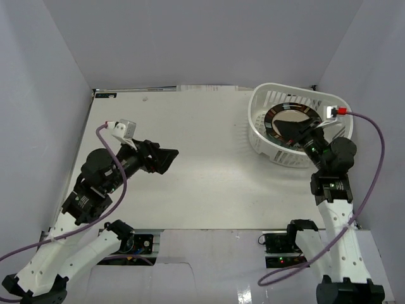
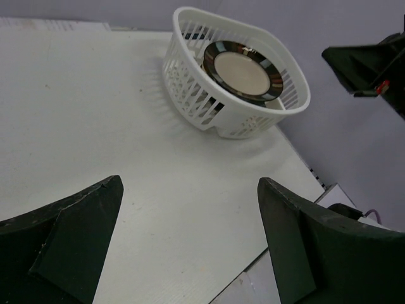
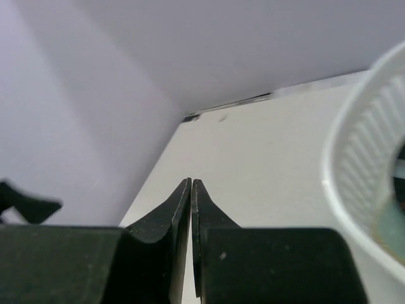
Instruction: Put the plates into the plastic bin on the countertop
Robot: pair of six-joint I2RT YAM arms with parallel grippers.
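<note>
Right end effector (image 3: 191, 182) is seen pinched together, empty, above the white lattice bin (image 3: 370, 126); left end effector (image 2: 190, 183) is held wide, empty, over the bench (image 2: 95, 95).

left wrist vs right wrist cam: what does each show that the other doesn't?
Left wrist only: the whole plastic bin with a round dark-rimmed plate tilted inside, framed by the open left gripper. Right wrist only: a close view of the right gripper shut on nothing, and the far corner of the countertop. Both: the countertop and the bin, though right wrist catches just a slice of its rim.
</note>
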